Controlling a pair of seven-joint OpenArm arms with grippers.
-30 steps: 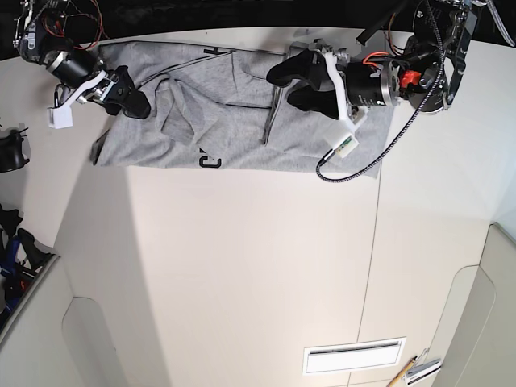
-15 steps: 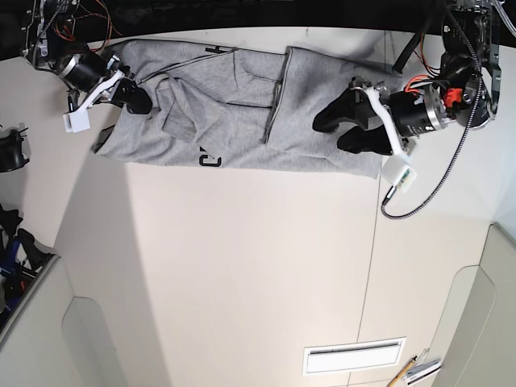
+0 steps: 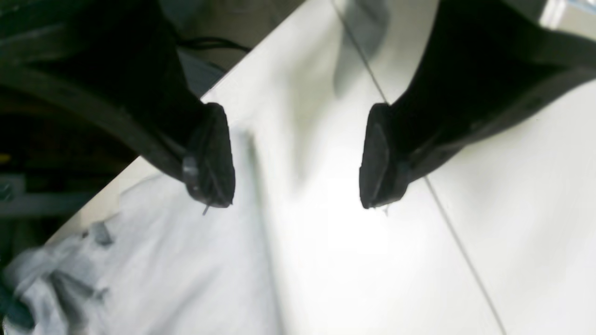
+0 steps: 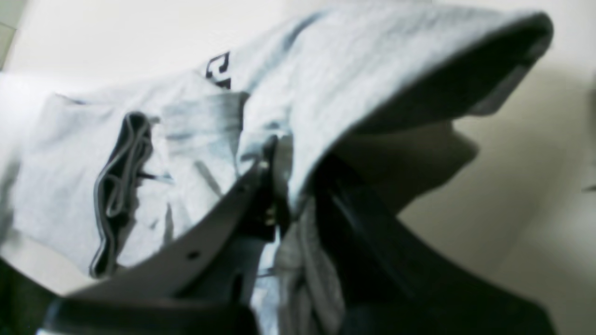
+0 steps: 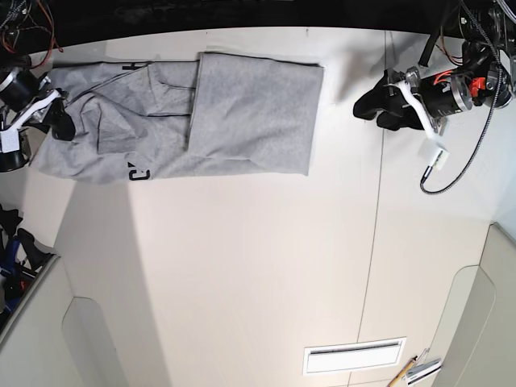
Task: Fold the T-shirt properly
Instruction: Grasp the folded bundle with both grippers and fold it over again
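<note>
The heather-grey T-shirt (image 5: 242,113) lies partly folded along the table's far edge at upper left, with a black letter (image 5: 139,173) showing at its near edge. My right gripper (image 5: 63,122) is shut on the shirt's left end. In the right wrist view the cloth (image 4: 372,70) drapes over the closed fingers (image 4: 265,204). My left gripper (image 5: 369,109) is open and empty over bare table, just right of the shirt. In the left wrist view its gripper (image 3: 293,177) stands wide open, with the shirt (image 3: 163,270) at lower left.
The white table (image 5: 242,266) has a seam (image 5: 375,242) running front to back. A white vent (image 5: 353,355) and some tools (image 5: 415,371) lie near the front right. A cable (image 5: 451,173) hangs from the left arm. Dark gear (image 5: 10,153) sits at the left edge.
The shirt has slid to the left along with my right gripper, which still holds it. My left gripper has moved right, off the shirt, onto bare table.
</note>
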